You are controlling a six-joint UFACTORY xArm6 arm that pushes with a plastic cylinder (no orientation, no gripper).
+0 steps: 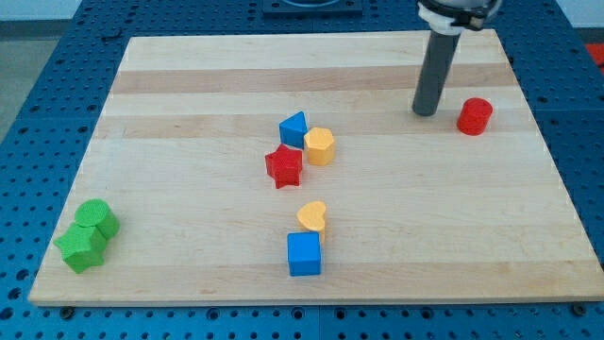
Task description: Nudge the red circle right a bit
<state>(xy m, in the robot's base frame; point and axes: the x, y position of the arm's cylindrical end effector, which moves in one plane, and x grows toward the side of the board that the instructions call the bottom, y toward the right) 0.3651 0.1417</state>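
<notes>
The red circle (475, 116) is a short red cylinder at the view's upper right of the wooden board (189, 94). My tip (426, 112) rests on the board just to the left of the red circle, with a small gap between them. The dark rod rises straight up from the tip toward the view's top edge.
A blue triangle (294, 128), a yellow hexagon (320, 146) and a red star (283, 166) cluster at mid-board. A yellow heart (312, 216) sits above a blue cube (304, 254). Two green blocks (88, 234) lie at lower left. The board's right edge is near the red circle.
</notes>
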